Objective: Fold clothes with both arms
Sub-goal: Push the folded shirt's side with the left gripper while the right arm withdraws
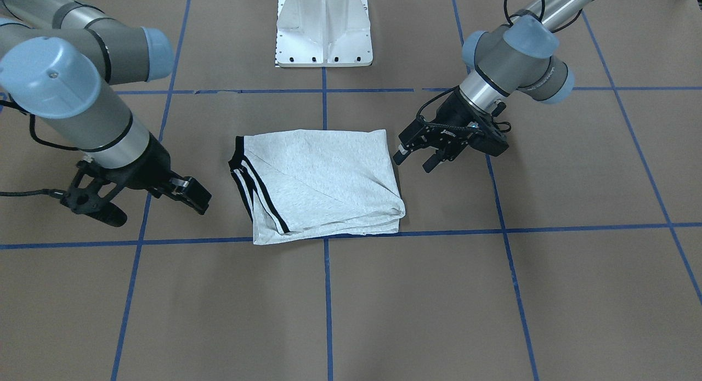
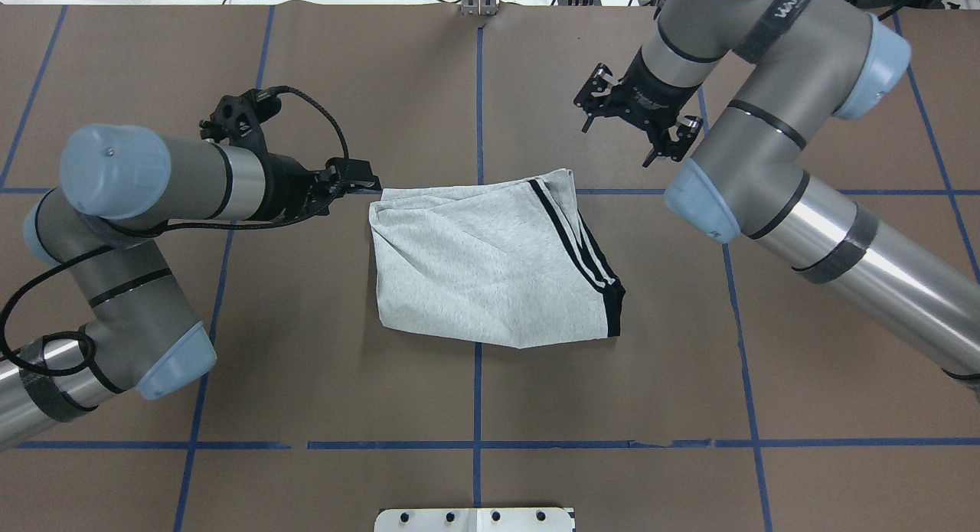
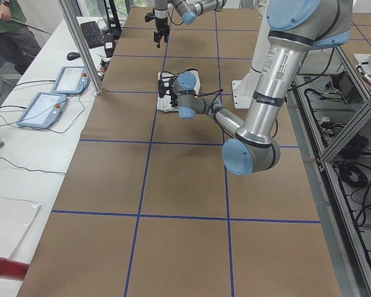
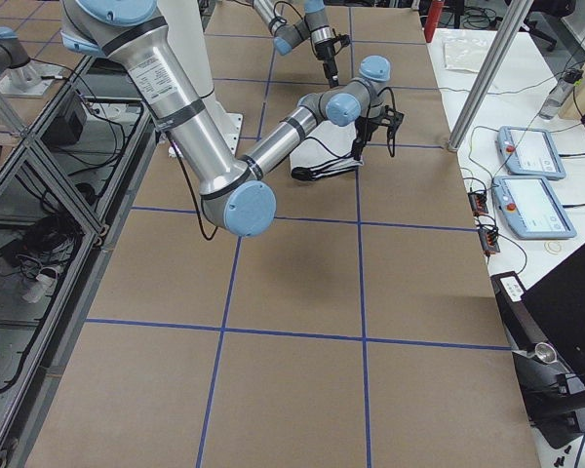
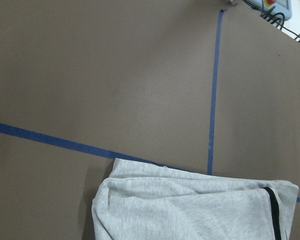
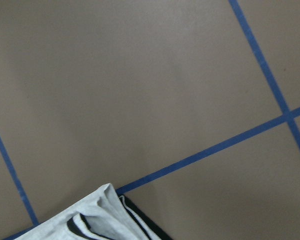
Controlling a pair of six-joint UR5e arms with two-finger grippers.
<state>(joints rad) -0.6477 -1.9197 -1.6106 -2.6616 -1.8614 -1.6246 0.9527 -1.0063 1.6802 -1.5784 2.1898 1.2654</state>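
The left gripper (image 1: 415, 158) hangs just beside one short edge of the T-shirt (image 1: 323, 178). Its two black fingers stand wide apart with nothing between them, and the front view does not show whether the nearer fingertip touches the cloth. The right gripper (image 1: 156, 207) sits off the opposite short edge, clearly apart from the shirt, with its fingers spread wide and likewise empty. Both wrist views show only a corner of the grey cloth and bare brown surface, with no finger in sight. The shirt lies flat between the two grippers, folded into a rough rectangle of several layers. Its black double stripes (image 1: 267, 197) run slantwise along the end facing the right gripper, and a soft diagonal crease crosses its top layer. Under it is a table (image 1: 548, 293) covered in brown paper and marked into large squares by blue tape (image 1: 328, 304); the shirt's edge farthest from the robot lies along one taped line. On the robot's side of the shirt stands the white pedestal (image 1: 323, 30). Beyond the shirt's far side, past the table's edge, runs a white bench (image 3: 25, 161) carrying two control tablets (image 3: 43, 108) and a keyboard (image 3: 94, 34), with a person (image 3: 12, 31) partly in view at its far end.
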